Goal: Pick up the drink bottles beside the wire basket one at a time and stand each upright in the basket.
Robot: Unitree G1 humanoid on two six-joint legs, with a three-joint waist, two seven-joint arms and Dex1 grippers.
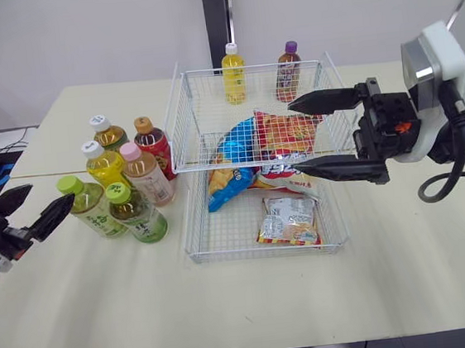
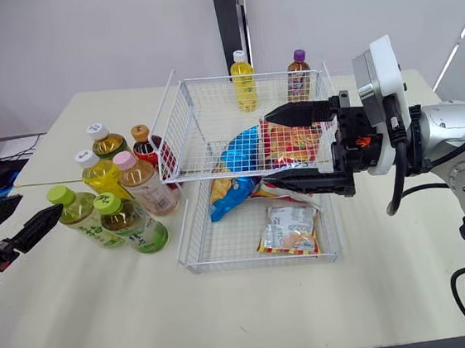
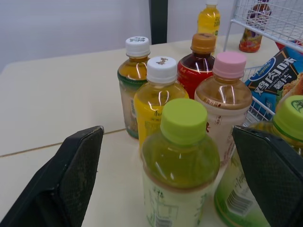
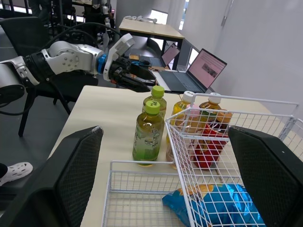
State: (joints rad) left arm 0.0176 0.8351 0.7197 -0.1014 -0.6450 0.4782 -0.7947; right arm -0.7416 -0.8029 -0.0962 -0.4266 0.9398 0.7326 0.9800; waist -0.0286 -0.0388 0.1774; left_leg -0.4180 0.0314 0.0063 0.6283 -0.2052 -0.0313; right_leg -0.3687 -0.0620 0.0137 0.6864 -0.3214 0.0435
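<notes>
Left fingers (image 3: 75, 175) spread wide and empty, and just beyond their tips stands the lime-cap bottle (image 3: 180, 161), upright, at the near edge of the cluster on the worktop (image 1: 105, 304), left of the basket (image 1: 266, 253). Right fingers (image 1: 336, 168), also wide and empty, hang over the basket, well apart from that bottle. The left arm looks the nearer.

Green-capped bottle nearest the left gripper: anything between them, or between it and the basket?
Nothing visible separates the open left gripper from that green-capped bottle. A second green-capped bottle and the pink-capped bottle stand between it and the wire basket.
</notes>
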